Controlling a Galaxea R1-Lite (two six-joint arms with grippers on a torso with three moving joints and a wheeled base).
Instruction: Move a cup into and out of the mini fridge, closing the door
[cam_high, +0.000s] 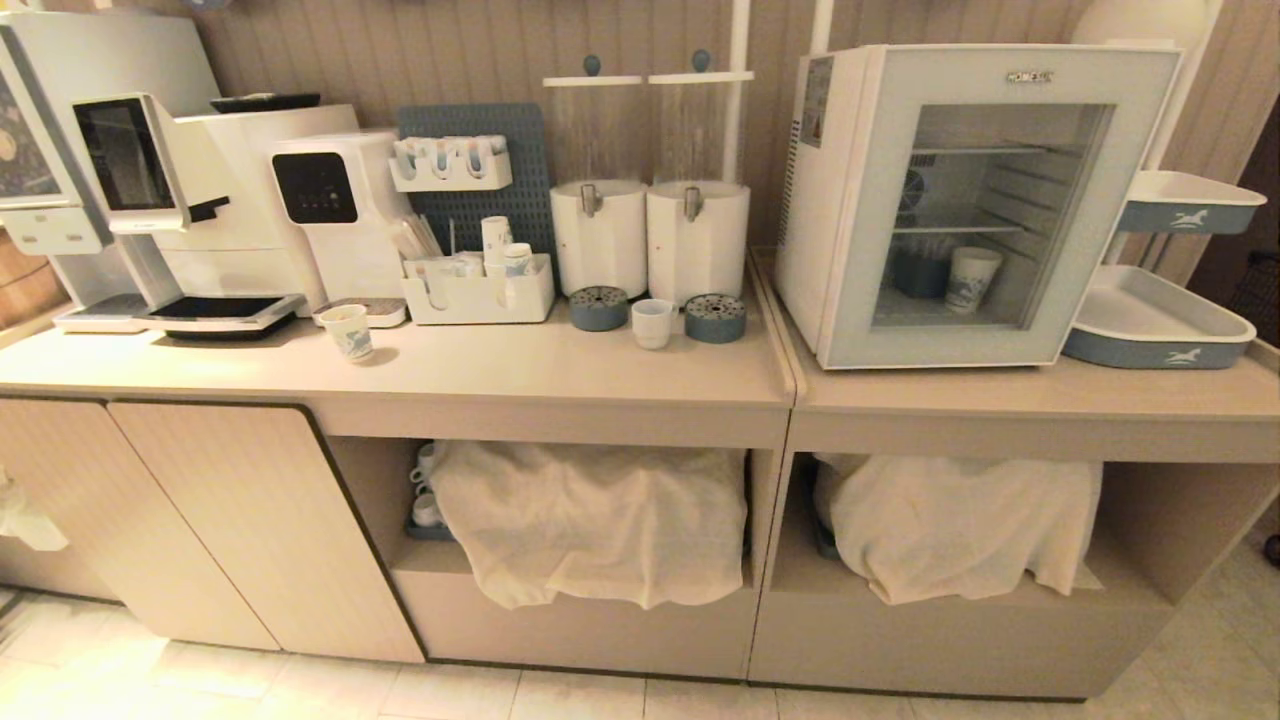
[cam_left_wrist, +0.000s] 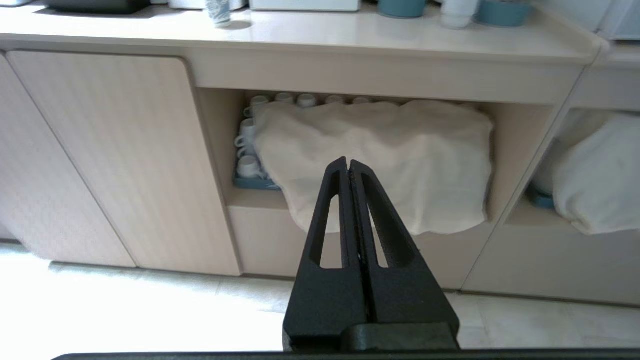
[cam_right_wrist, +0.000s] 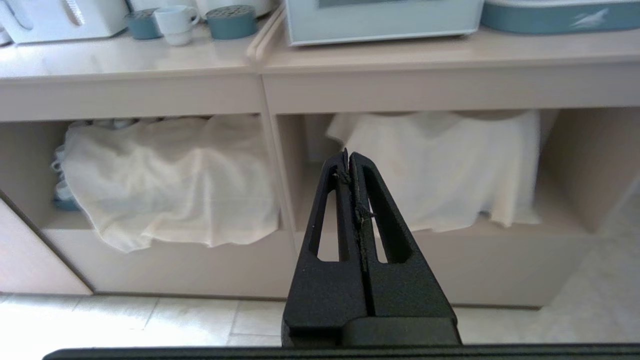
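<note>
A small white cup (cam_high: 652, 322) stands on the counter between two blue-grey drip trays, in front of the drink dispensers; it also shows in the right wrist view as the cup (cam_right_wrist: 175, 22). The white mini fridge (cam_high: 825, 190) sits on the right counter with its glass door (cam_high: 985, 205) closed; a printed paper cup and a blue container show inside. Neither arm appears in the head view. My left gripper (cam_left_wrist: 348, 162) is shut and empty, low before the open shelf. My right gripper (cam_right_wrist: 348, 156) is shut and empty too, below the counter in front of the right-hand shelf.
A coffee machine (cam_high: 170, 200), a water dispenser (cam_high: 335, 215), a cup organiser (cam_high: 478, 285) and two cylindrical dispensers (cam_high: 648, 235) line the back. A printed paper cup (cam_high: 348, 331) stands left. Blue-and-white trays (cam_high: 1160, 325) sit right of the fridge. Cloths (cam_high: 590, 520) cover the shelves below.
</note>
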